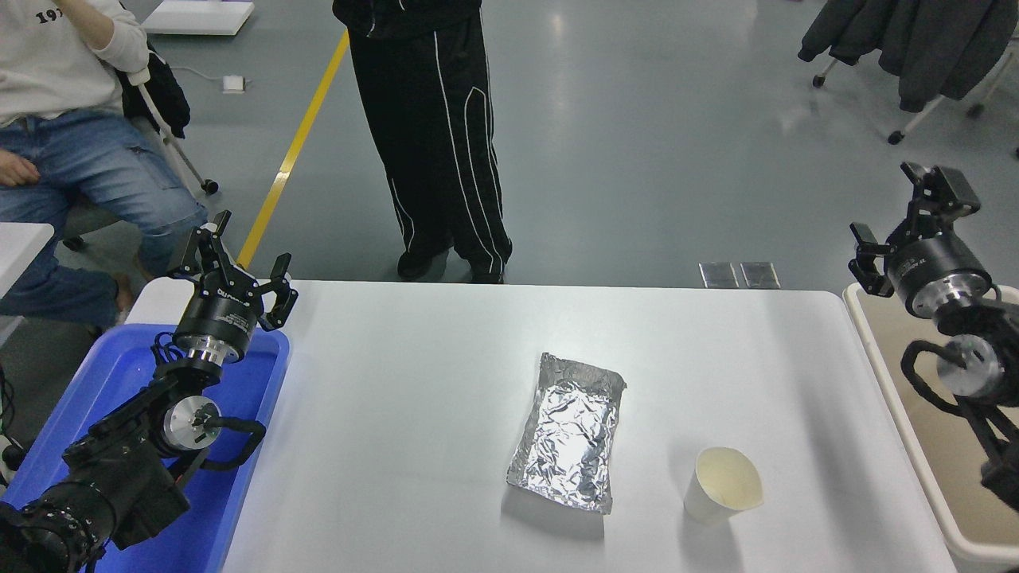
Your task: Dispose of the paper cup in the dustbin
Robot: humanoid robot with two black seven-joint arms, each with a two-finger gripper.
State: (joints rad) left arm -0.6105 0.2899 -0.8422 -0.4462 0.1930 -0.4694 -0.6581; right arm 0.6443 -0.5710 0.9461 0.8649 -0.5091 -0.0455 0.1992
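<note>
Cup first: the paper cup (723,495) stands upright near the surface's (414,398) near right corner, untouched, with a crinkled foil packet (569,434) just beside it toward the middle. Off the right edge sits the dustbin (907,446) — the right hand (903,227) hovers above its far end, fingers spread, empty. The left hand (239,270) is parked, spread, over the blue bin (263,446). Nothing is grasped yet; I judge the approach comes next — reaching back toward the near corner and down around the cup.
</note>
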